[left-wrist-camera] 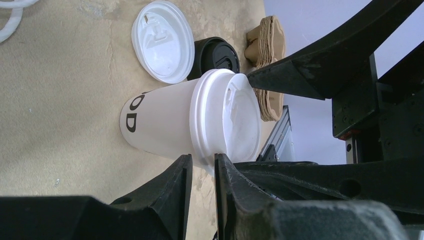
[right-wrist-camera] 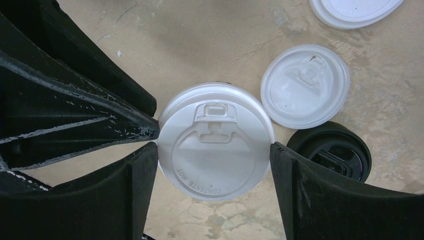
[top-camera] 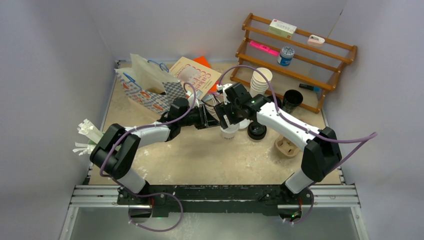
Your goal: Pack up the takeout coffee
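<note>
**Lid-only hold on white cup, tools crowded: spill risk**

Found the white cup (left-wrist-camera: 160, 122) upright mid-bench (top-camera: 200, 165), lid (left-wrist-camera: 240, 120) on, between the two arms. Saw the right tool (right-wrist-camera: 214, 155) straddling that lid from above, pads (right-wrist-camera: 140, 180) level with the rim on both sides. Could not tell contact from a hairline gap, so could not call it clamped. Saw the left tool (left-wrist-camera: 202, 162) hard by the same cup at lid height, jaws nearly together with a thin empty slit, holding nothing. Could not tell touching from just apart.

Flagged, as judgement only:
- Read the hold as lid rim only, not cup wall. Expected a popped lid and a dropped or spilled cup from any lift on that hold.
- Expected a buckled lid or a squirted-out cup from a harder squeeze on thin plastic.
- Noted both tools packed around one cup. Expected a tool-on-tool knock, or a sideways shove tipping the cup, from any move without backing the left one off first.
- Noted a loose white lid (right-wrist-camera: 305, 85) and a black lid (right-wrist-camera: 332, 152) just beside the cup, the black one right at the right-hand pad. Expected a snag or a drag across the bench from a low sideways exit.
- Spotted the cardboard carrier (top-camera: 286, 146) beyond the black lid, apart from the cup. Expected slosh or a tip on a fast carry there.
</note>
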Controlling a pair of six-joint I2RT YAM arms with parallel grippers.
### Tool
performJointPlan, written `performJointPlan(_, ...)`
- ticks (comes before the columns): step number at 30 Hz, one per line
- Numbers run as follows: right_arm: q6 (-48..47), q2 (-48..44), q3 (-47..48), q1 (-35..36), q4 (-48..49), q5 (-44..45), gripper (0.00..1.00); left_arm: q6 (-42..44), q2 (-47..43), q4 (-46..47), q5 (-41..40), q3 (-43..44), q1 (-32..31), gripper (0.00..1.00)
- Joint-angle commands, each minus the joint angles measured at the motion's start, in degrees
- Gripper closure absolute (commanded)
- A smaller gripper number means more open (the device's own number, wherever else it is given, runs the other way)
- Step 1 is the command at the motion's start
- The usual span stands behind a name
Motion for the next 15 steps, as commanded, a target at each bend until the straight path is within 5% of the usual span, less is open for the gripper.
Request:
performJointPlan(1, -1.04, 0.45, -0.85, 0.80, -0.12, 1.07, 0.18, 0.80, 0.78, 2.17, 1.10, 0.31, -0.39, 0.75)
performJointPlan(15, -0.69, 0.72, -1.86, 0.92, -0.46, 2.93, 0.16, 4.11, 1.26, -1.49, 0.68, 0.50, -1.01, 0.78)
